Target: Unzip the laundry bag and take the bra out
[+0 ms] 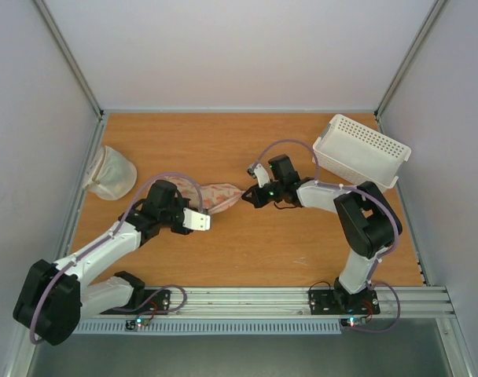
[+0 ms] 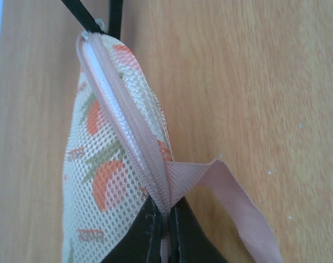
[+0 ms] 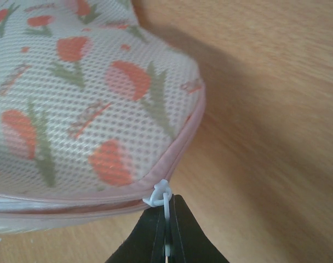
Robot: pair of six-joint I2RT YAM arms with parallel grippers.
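Note:
The laundry bag (image 1: pixel 222 195), a cream mesh pouch with pink-red tulip prints and a pink zipper edge, lies on the wooden table between my two grippers. My left gripper (image 2: pixel 167 219) is shut on the bag's zipper edge beside the pink loop (image 2: pixel 232 192); the bag (image 2: pixel 101 159) stretches away from it. My right gripper (image 3: pixel 166 230) is shut on the white zipper pull (image 3: pixel 162 193) at the bag's (image 3: pixel 84 104) other end. In the top view the left gripper (image 1: pixel 207 221) is at the bag's near left, the right gripper (image 1: pixel 247 196) at its right tip. The bra is hidden.
A white perforated plastic basket (image 1: pixel 363 149) stands tilted at the back right. An off-white mesh sack (image 1: pixel 111 174) lies at the left edge. Grey walls enclose the table (image 1: pixel 247 251) on three sides.

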